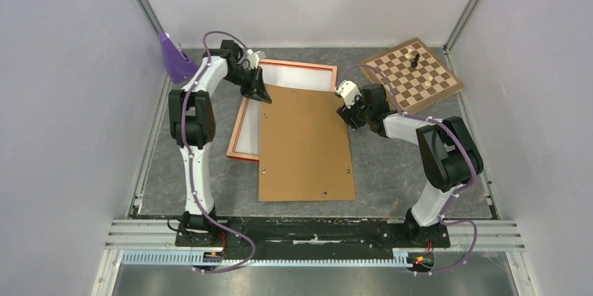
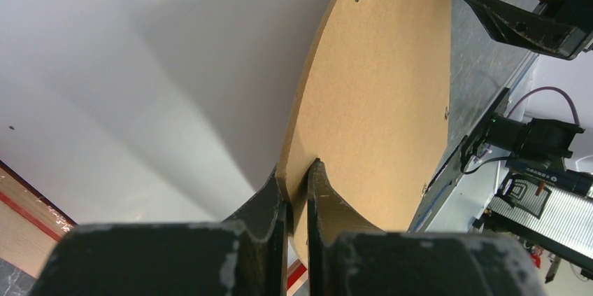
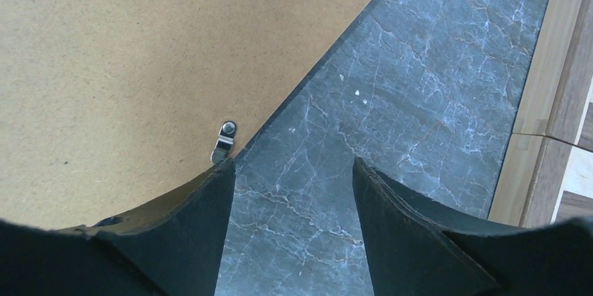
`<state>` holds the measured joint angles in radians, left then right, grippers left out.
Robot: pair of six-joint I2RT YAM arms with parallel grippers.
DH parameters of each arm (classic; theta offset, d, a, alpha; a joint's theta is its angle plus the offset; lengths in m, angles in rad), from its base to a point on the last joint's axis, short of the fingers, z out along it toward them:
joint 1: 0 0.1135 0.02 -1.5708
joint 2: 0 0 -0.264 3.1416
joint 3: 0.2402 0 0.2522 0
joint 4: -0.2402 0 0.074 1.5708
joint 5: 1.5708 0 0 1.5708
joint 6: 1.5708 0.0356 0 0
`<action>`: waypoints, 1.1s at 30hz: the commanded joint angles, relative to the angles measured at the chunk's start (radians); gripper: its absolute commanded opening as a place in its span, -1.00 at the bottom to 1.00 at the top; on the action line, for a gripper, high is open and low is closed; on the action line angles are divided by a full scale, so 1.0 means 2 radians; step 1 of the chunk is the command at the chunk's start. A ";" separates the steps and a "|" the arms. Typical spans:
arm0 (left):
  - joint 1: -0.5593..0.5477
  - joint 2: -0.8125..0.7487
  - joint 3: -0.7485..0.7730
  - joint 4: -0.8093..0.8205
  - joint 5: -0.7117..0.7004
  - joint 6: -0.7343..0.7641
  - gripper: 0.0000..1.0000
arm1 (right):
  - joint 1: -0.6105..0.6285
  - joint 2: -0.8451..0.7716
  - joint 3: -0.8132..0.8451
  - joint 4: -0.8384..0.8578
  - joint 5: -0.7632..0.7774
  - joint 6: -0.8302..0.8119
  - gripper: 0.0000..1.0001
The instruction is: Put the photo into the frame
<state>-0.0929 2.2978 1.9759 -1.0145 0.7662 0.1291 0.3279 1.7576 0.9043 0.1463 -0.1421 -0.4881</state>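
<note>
At about 11 o'clock from the table's (image 1: 391,170) middle lies the frame (image 1: 301,65), and its opening is filled by a plain white sheet (image 1: 249,128) that I take to be the photo lying face down; no printed side shows in any view, so this is a judgement. If so, the photo seems to be in place. The brown backing board (image 1: 305,145) is not: it lies skewed across the frame's 3 o'clock half and reaches far out toward 6 o'clock over bare table. What seems left is squaring the board into the frame and turning its clips. The left gripper (image 1: 259,93) is pinched on the board's 11 o'clock corner. The right gripper (image 1: 347,110) hovers at the board's 1 o'clock corner, holding nothing. The overhead view alone shows the overall layout, and the chessboard (image 1: 412,75) well apart at 1 o'clock. Only the left wrist view shows the fingers clamped on the board's edge, with that corner raised and bowed above the white sheet. Only the right wrist view shows the jaws spread wide over the grey stone surface, just beside a small metal clip (image 3: 223,141) on the board.
</note>
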 commanded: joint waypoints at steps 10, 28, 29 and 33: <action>0.016 0.007 0.046 0.075 -0.186 0.093 -0.95 | 0.005 -0.086 -0.019 -0.010 0.019 0.065 0.43; 0.017 0.062 0.130 0.079 -0.248 0.124 -0.95 | 0.005 -0.095 -0.055 -0.003 0.005 0.124 0.46; 0.016 0.063 0.128 0.088 -0.254 0.123 -0.95 | 0.005 -0.093 -0.058 0.000 0.002 0.129 0.46; 0.016 0.062 0.114 0.131 -0.292 0.117 -0.95 | 0.005 -0.090 -0.066 0.004 -0.007 0.139 0.47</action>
<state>-0.0849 2.3825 2.2055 -1.0885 0.6373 0.1513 0.3340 1.5642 0.7872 0.1192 -0.1230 -0.2489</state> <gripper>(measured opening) 0.120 0.733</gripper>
